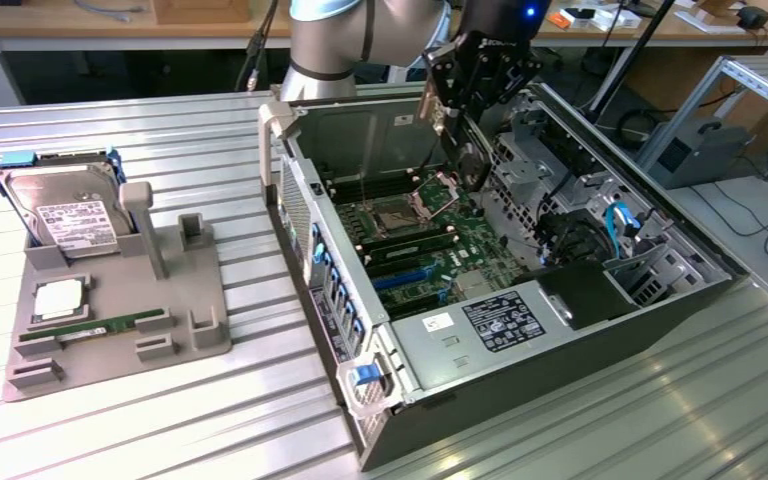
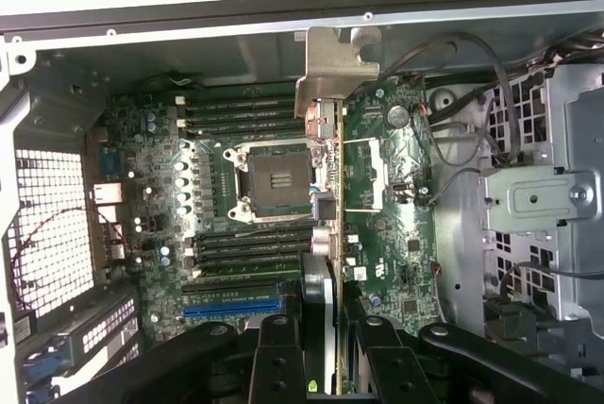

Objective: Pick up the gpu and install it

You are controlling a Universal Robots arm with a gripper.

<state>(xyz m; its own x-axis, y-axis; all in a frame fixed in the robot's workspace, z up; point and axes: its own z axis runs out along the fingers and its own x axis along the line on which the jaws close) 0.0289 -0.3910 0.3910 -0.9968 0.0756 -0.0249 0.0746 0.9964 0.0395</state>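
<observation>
Wrist view shows you the gpu (image 2: 324, 234) edge-on, pinched tight between the fingers of the gripper (image 2: 326, 352). Its long side runs across the motherboard (image 2: 236, 177). Its silver bracket (image 2: 332, 74) points at the back wall of the computer case (image 1: 357, 400). In the exterior view, you see it held in the upper middle.

Stands at the top of the exterior view as a silver-grey tubular arm with a pale blue joint cap (image 1: 337, 35), wrist bent over toward the exterior view's right. Carries a black two-fingered gripper (image 1: 458, 100) pointing steeply down, slightly tilted. Clamps both black fingers (image 2: 276, 357) on one end of a thin dark expansion card with a silver metal bracket (image 2: 327, 92), held edge-on and reaching out beyond the fingertips.
</observation>
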